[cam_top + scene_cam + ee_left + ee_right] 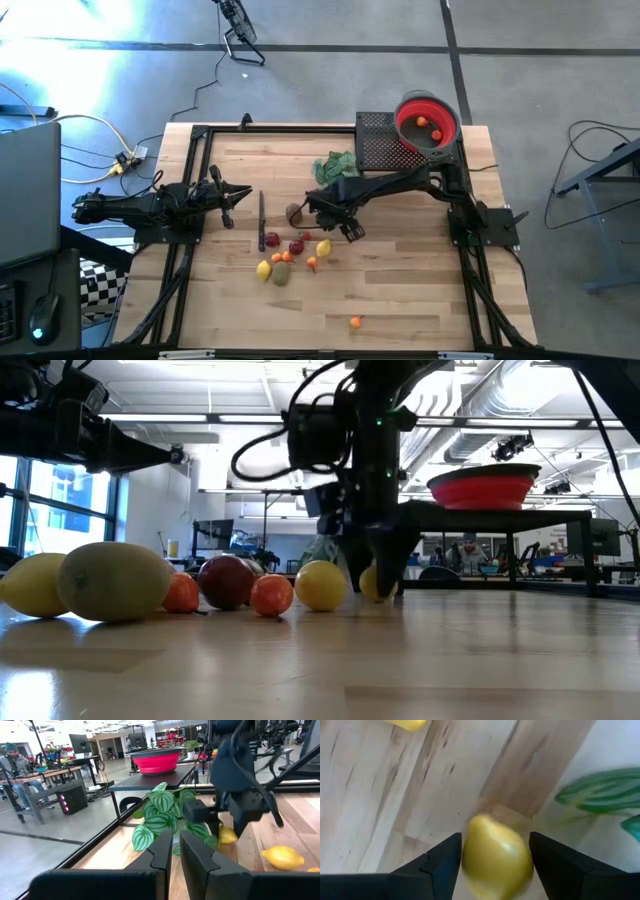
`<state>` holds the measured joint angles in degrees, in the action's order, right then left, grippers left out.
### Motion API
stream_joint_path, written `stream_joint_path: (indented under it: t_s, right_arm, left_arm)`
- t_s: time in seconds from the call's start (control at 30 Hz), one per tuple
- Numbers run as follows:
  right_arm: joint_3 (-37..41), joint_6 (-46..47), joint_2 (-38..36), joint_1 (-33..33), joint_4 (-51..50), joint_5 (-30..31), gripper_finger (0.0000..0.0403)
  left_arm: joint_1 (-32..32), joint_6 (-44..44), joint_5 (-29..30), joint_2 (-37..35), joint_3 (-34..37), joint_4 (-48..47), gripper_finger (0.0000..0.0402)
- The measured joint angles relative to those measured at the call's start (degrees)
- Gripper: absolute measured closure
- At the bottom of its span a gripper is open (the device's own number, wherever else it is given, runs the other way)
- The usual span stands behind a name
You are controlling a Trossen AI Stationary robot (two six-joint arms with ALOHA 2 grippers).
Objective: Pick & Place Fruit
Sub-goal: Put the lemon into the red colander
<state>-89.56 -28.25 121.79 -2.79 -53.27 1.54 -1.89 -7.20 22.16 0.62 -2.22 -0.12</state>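
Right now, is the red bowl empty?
No. In the high view the red bowl on the black stand holds two small orange-red fruits.

Around the fruit cluster point(288, 256) the wooden surface point(400, 290) lies bare toward the front edge, save one orange piece point(355, 322). Behind the cluster the right claw point(343, 217) and its arm bar the way, with the leafy sprig point(335, 166) just beyond.
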Motion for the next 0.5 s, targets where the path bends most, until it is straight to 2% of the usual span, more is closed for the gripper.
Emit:
stream_joint_path:
  t_s: [0.5]
  right_arm:
    - [-0.02,0.2,0.4,-0.37,-0.61,2.01,0.0182]
  left_arm:
    - [0.0,0.0,-0.01,0.0,0.0,0.0,0.0368]
